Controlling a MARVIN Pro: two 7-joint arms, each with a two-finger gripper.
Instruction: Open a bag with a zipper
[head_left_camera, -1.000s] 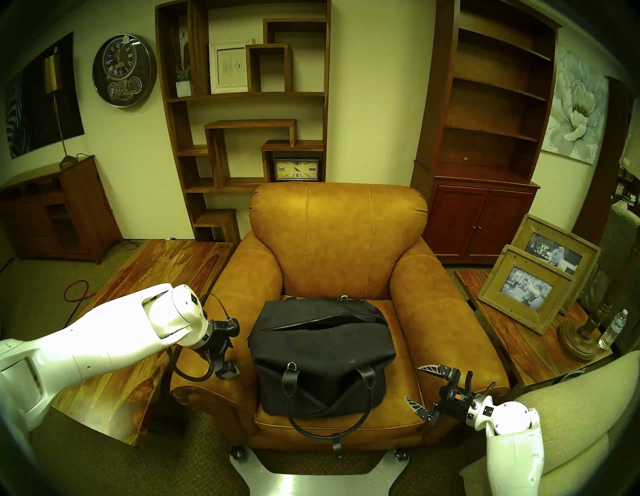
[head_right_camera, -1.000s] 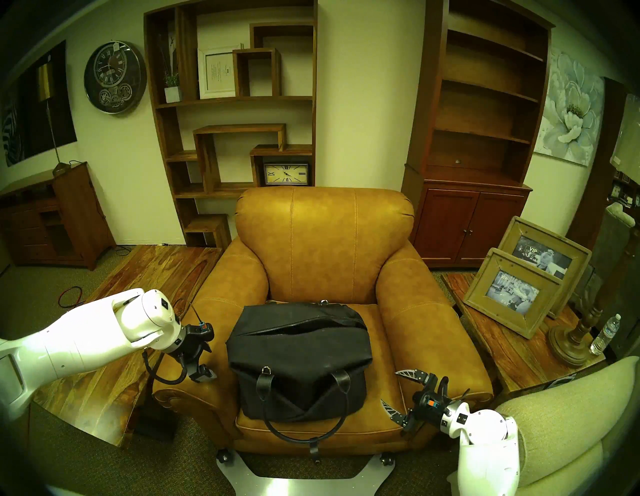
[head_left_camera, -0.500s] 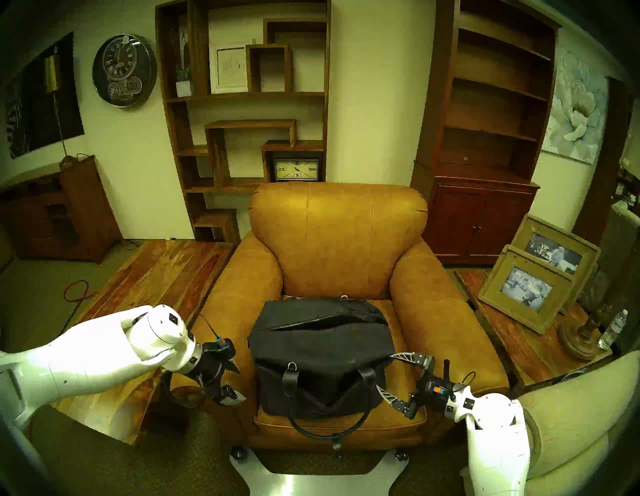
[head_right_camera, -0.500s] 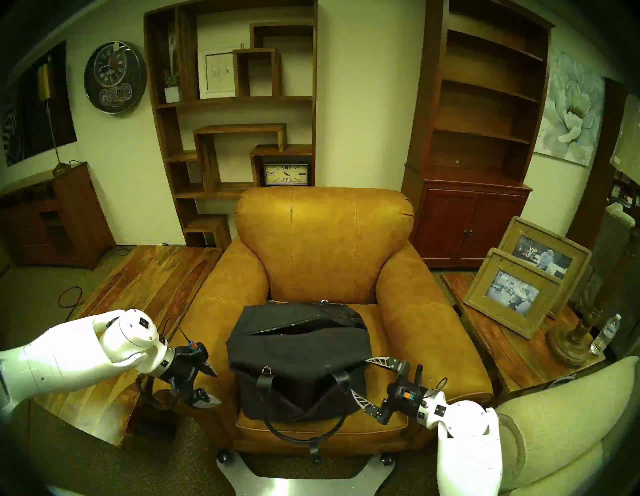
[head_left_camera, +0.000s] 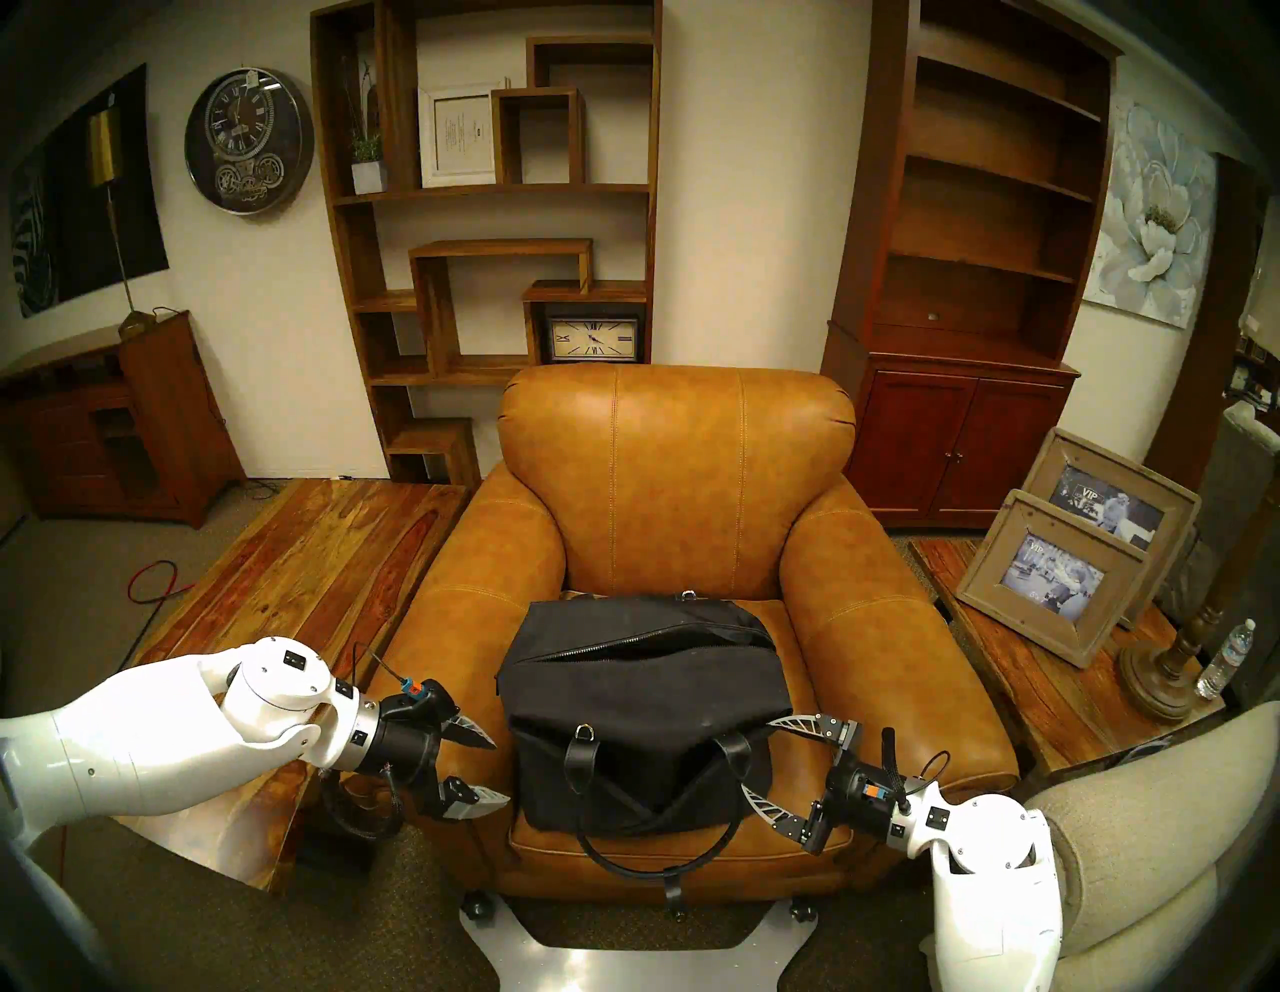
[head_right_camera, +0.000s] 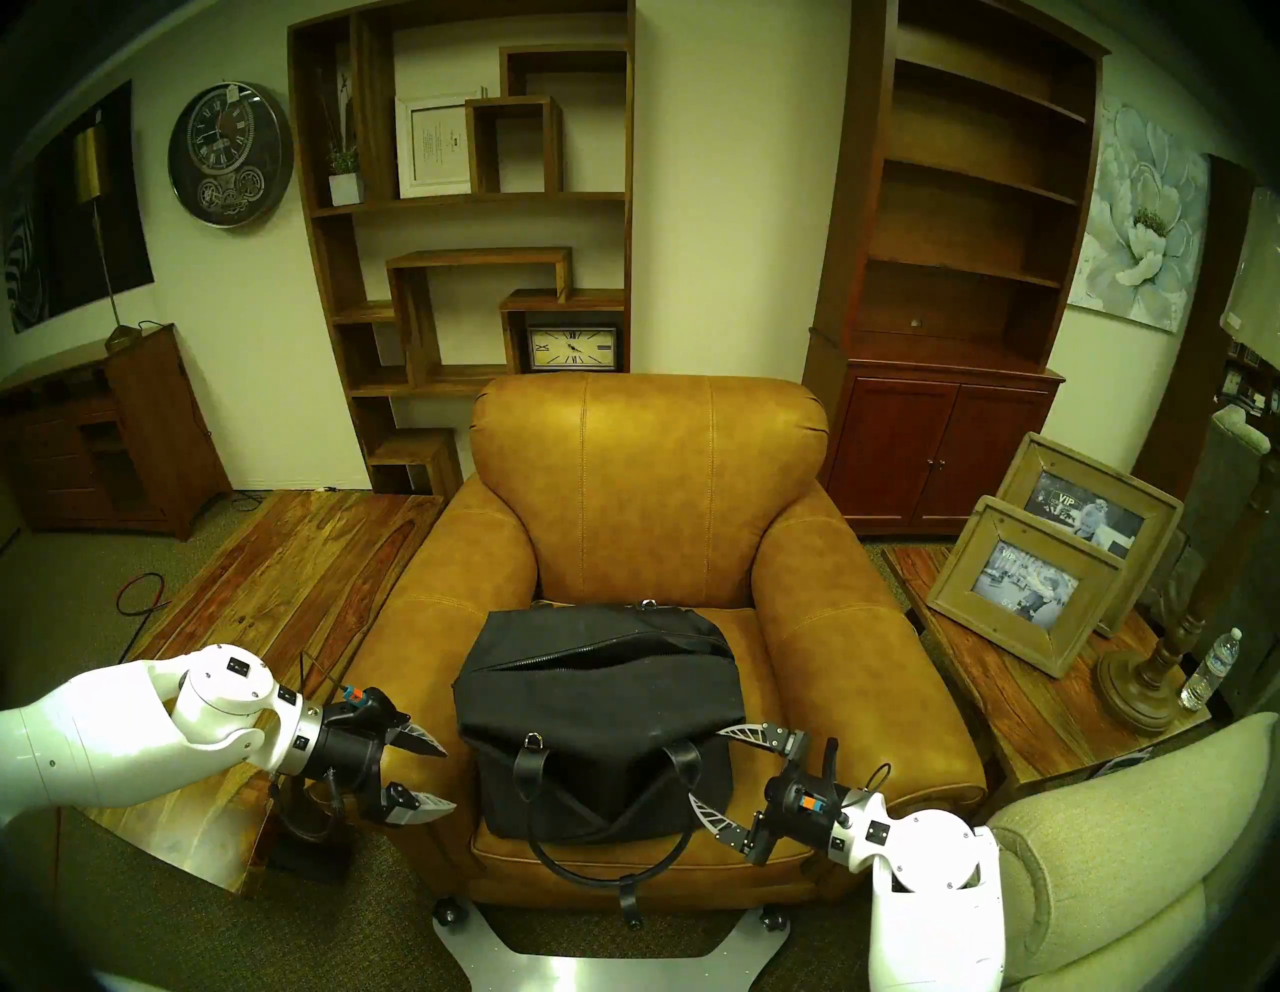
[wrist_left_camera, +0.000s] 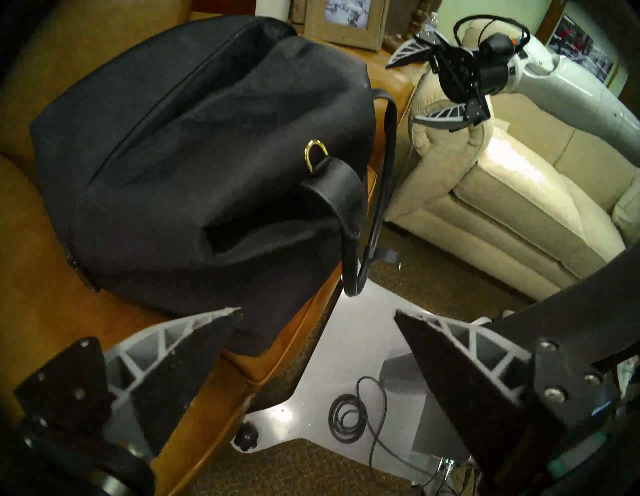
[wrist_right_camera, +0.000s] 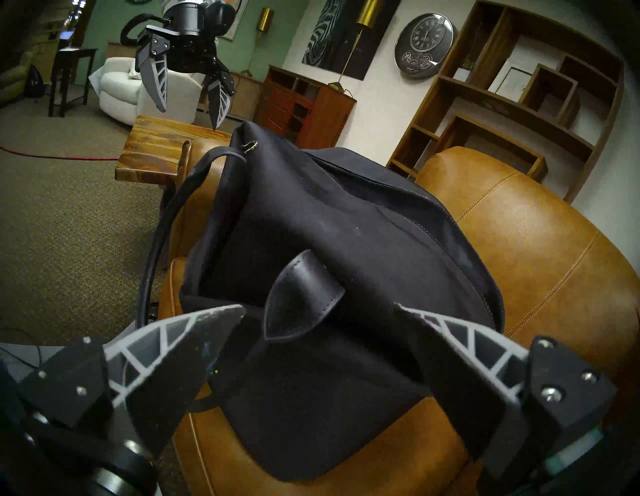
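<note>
Pincers (head_left_camera: 758, 762) spread, black bag (head_left_camera: 644, 700) slumped, zipper (head_left_camera: 623, 641) gaping

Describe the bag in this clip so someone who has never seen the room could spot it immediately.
Find the big tan leather armchair in the middle of the room; the bag sits on its seat cushion, between the two open grippers. It is the only black thing on the chair: soft canvas, a leather loop handle hanging over the front edge, its zipper gaping.

Left hand (head_left_camera: 493, 771) and right hand (head_left_camera: 760, 756) both spread wide, empty.
</note>
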